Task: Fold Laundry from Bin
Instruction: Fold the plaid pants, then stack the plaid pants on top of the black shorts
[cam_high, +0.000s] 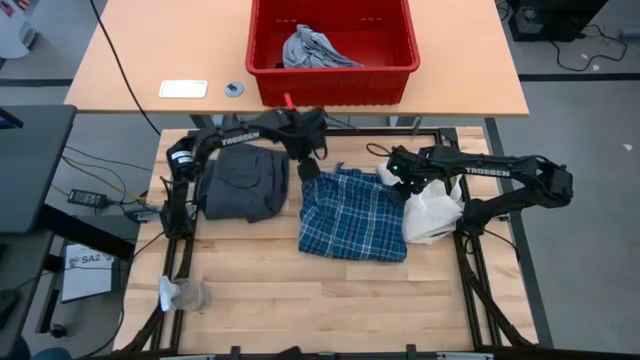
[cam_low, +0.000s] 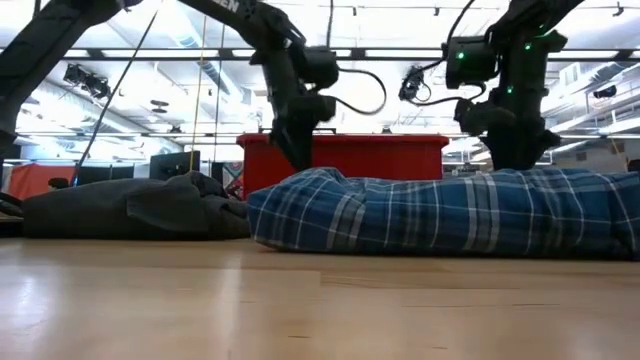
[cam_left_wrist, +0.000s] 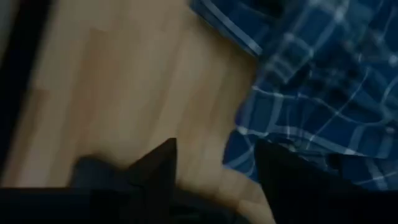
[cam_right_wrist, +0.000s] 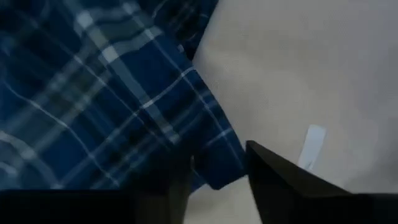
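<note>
Wooden counter (cam_high: 260, 290) carries most of the laundry, and the biggest piece on it is the blue-and-white plaid shirt (cam_high: 352, 215), lying folded at the centre. It looks light, limp and easy to crease; the likeliest holds are its far corners or a doubled edge, pinched low.

At 9 o'clock from it sits the dark grey garment (cam_high: 245, 184), folded thicker, so probably a little heavier but just as soft. At 3 o'clock a white plastic bag (cam_high: 432, 214) touches the shirt's edge.

Far off at 12 o'clock, on a second counter, the red bin (cam_high: 332, 45) holds one crumpled light grey piece (cam_high: 312, 48); nothing else shows inside.

The left gripper (cam_left_wrist: 214, 168) hangs at the shirt's far left corner, fingers apart with only bare wood and the shirt's edge between them. The right gripper (cam_right_wrist: 217, 180) hangs at the far right corner, fingers apart over the hem, clamping nothing.
</note>
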